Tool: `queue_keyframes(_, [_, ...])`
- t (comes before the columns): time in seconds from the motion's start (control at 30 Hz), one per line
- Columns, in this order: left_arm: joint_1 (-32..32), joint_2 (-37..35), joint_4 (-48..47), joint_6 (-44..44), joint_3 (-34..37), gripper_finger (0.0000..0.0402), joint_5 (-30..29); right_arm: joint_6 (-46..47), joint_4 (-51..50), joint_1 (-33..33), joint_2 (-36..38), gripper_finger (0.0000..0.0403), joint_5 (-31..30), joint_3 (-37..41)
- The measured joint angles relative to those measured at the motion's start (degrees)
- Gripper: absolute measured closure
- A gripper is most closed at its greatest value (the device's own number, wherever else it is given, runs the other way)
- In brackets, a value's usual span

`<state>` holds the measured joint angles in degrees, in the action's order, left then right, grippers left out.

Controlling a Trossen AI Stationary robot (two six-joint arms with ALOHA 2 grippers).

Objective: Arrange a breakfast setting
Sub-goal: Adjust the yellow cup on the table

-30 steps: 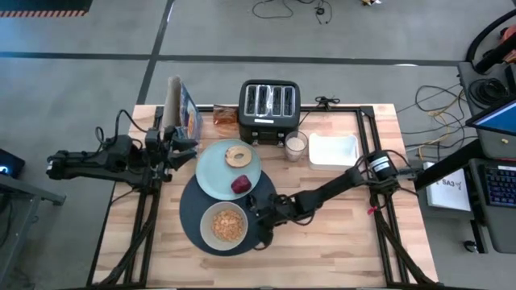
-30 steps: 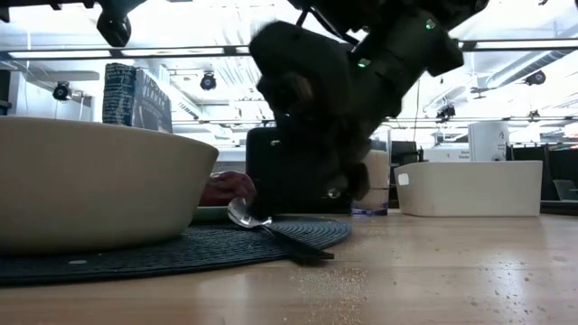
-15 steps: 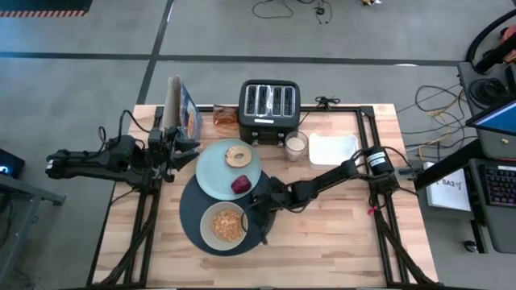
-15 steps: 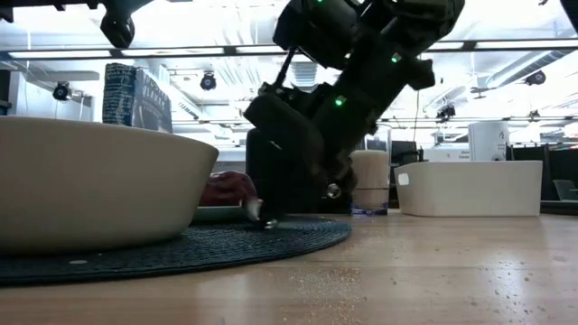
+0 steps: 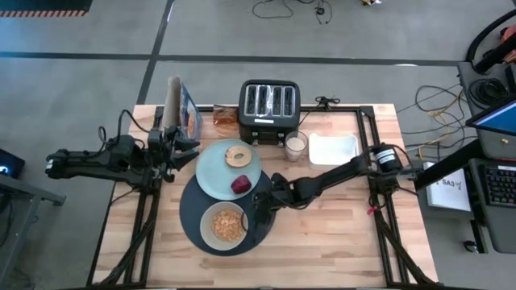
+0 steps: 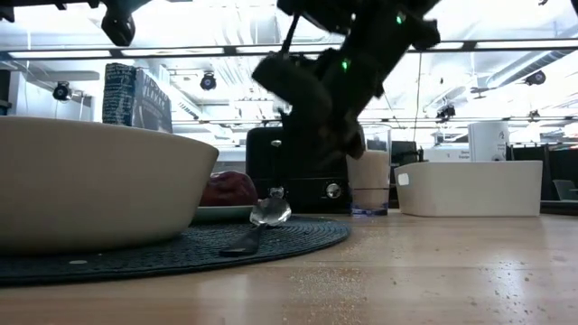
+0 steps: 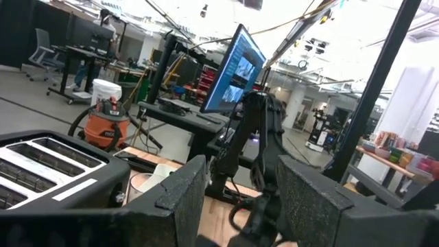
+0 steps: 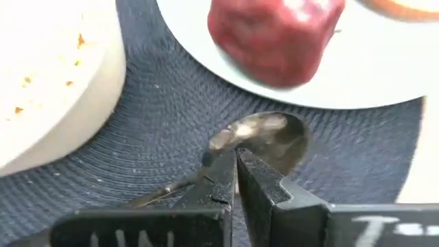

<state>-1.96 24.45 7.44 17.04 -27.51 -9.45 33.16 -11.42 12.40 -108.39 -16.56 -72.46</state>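
Most of the breakfast setting looks to be in place on the table (image 5: 339, 242). The round dark-blue placemat (image 5: 192, 211) lies toward the front edge, left of the middle. A pale mint plate (image 5: 214, 169) overlaps the placemat's back edge and carries a bagel (image 5: 238, 156) and a small dark-red fruit (image 5: 240, 184). A beige bowl (image 5: 223, 225) with pale cereal in it sits on the front part of the placemat. The milk glass (image 5: 295, 147) stands off the placemat, just right of the plate and in front of the toaster (image 5: 269, 110), near the back edge.

The metal spoon (image 6: 263, 217) lies on the right side of the placemat, between the bowl and the placemat's rim, with its shiny scoop raised a little toward the fruit and its handle flat on the weave.

The right gripper (image 8: 236, 165) hangs just above the spoon with its fingers pressed together and nothing between them, so the spoon seems to be set down. The left gripper (image 7: 236, 185) waits near the back left corner beside a blue box (image 5: 189, 113), its fingers partly apart and empty.

What is left, as I judge it, is small: perhaps bringing the glass nearer the placemat and straightening the spoon. A white tray (image 5: 333, 150) stays at the back right, outside the setting.
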Motion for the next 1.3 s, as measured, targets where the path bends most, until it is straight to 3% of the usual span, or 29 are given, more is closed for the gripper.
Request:
queue_keyframes(0.2, [0.0, 3.43, -1.75, 0.0, -3.02, 0.0239, -0.45, -3.94, -6.47, 0.61, 4.39, 0.0394, -3.65, -1.8])
queue_keyframes(0.33, [0.0, 9.89, -10.68, -1.66, -9.48, 0.0239, -1.04, -7.42, -8.09, 2.0, 9.21, 0.0394, -8.46, -0.25])
queue_keyframes(0.57, [1.5, 26.34, -33.47, -8.29, -29.8, 0.0239, -15.77, -12.17, -9.06, 2.86, 19.86, 0.0394, -15.87, 2.89])
queue_keyframes(0.73, [10.67, 41.54, -49.45, -13.72, -47.4, 0.0239, -12.93, -19.11, -9.2, 2.89, 26.17, 0.0394, -22.49, 4.32])
queue_keyframes(0.9, [28.12, 53.98, -58.18, -15.91, -58.84, 0.0239, -8.68, -24.58, -8.37, 2.95, 31.55, 0.0394, -30.13, 5.53])
queue_keyframes(1.0, [38.18, 59.93, -60.41, -13.26, -61.04, 0.0239, -1.14, -27.14, -6.59, 2.97, 34.52, 0.0394, -30.09, 7.05])
queue_keyframes(1.07, [42.21, 62.88, -61.77, -11.03, -60.87, 0.0239, 0.8, -28.46, -5.39, 2.97, 36.21, 0.0394, -30.09, 8.06])
queue_keyframes(1.3, [44.23, 69.9, -62.29, -9.68, -59.78, 0.0239, 0.13, -31.36, -3.45, 2.95, 41.33, 0.0394, -30.14, 12.26])
